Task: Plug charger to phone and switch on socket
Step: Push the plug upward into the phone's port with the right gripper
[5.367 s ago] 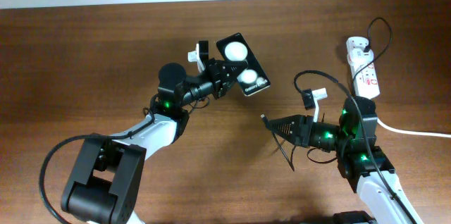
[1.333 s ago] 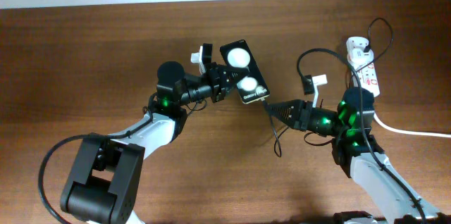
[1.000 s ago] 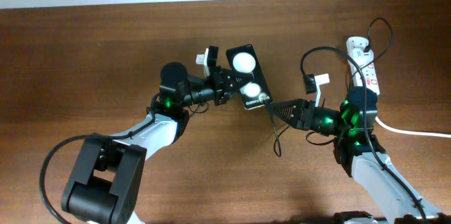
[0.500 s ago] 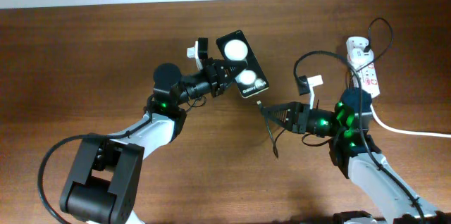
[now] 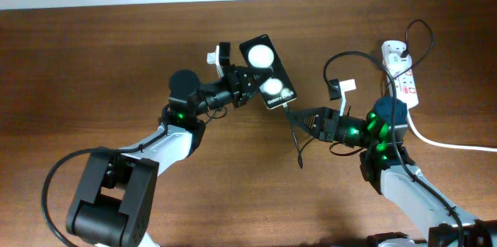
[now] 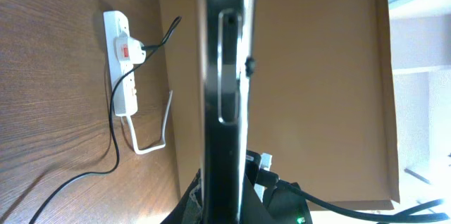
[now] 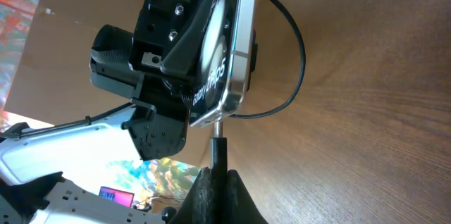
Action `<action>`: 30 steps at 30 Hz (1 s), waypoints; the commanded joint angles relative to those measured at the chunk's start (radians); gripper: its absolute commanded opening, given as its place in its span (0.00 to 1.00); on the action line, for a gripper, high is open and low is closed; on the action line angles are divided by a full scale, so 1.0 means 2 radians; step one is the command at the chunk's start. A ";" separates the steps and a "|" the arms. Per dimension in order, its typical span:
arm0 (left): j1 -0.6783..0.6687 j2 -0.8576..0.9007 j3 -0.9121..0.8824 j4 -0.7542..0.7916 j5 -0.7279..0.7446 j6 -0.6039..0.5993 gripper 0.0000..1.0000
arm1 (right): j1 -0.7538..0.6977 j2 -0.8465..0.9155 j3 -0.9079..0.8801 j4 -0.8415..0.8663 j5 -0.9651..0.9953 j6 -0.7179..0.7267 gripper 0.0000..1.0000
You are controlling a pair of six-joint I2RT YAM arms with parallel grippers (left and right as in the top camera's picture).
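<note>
The left gripper (image 5: 242,85) is clamped on the phone (image 5: 268,74), holding it up off the table. At the phone's lower edge, the right gripper (image 5: 295,114) pinches the charger (image 7: 219,150), its metal tip touching the port. I cannot tell if it is seated. The socket (image 5: 400,72) lies well away from the phone, and its switch looks yet to be pressed.
</note>
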 commanded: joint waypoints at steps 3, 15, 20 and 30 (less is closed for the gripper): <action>0.000 -0.003 0.006 -0.030 0.010 0.022 0.00 | 0.003 0.001 0.000 0.008 -0.012 0.006 0.04; 0.000 -0.003 0.006 -0.028 0.008 0.021 0.00 | 0.003 0.001 0.000 -0.026 -0.014 0.006 0.04; 0.000 -0.003 0.006 -0.028 0.008 0.021 0.00 | 0.003 0.001 0.000 -0.026 -0.009 0.006 0.04; 0.000 -0.003 0.006 -0.028 0.009 0.021 0.00 | 0.003 0.001 0.000 -0.020 -0.002 0.006 0.04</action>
